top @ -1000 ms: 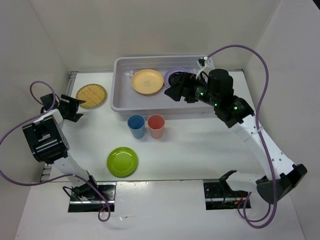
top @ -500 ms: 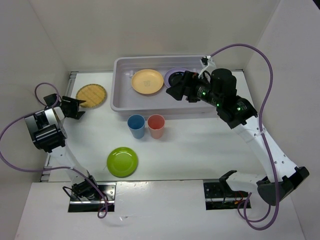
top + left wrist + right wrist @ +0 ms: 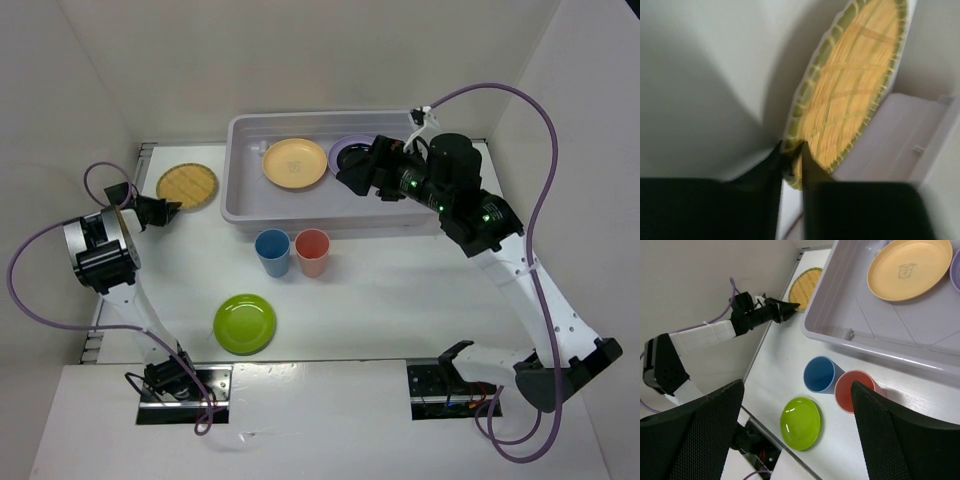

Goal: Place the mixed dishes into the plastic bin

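Observation:
The woven yellow-brown disc lies left of the plastic bin. My left gripper is shut on the disc's near rim. The right gripper hovers open and empty over the bin's right half. Inside the bin lie a pale orange plate and a lilac plate, partly hidden by the right gripper. A blue cup, a coral-red cup and a lime green plate stand on the table.
White walls close in the table on the left, back and right. The left arm reaches along the left wall. Both arm bases sit at the near edge.
My left gripper has closed on the woven disc's rim, and the left arm has swung towards it. The right arm has drifted slightly right, still open.

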`<action>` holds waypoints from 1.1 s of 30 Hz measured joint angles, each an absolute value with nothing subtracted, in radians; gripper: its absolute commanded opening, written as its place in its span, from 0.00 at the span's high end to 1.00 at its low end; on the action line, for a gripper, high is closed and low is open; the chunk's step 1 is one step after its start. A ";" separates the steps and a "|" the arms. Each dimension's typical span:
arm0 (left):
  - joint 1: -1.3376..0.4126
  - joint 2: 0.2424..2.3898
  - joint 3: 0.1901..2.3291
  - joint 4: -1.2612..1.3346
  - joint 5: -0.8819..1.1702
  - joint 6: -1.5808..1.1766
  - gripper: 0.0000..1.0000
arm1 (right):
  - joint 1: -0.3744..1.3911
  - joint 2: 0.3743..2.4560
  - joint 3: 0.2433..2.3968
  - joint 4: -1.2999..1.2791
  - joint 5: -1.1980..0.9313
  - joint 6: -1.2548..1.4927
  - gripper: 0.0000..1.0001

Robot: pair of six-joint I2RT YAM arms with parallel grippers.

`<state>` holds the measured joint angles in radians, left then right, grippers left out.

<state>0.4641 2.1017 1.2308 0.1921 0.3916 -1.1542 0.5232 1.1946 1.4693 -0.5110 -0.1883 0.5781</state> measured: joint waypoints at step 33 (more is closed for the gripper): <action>0.062 1.750 1.559 -0.083 0.470 -1.019 1.00 | 0.513 1.062 1.316 -0.532 -0.194 0.586 0.09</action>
<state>0.0624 1.7496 1.5593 -0.0826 0.4698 -1.0195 0.5125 1.0622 1.3159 -0.5320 -0.1944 0.5861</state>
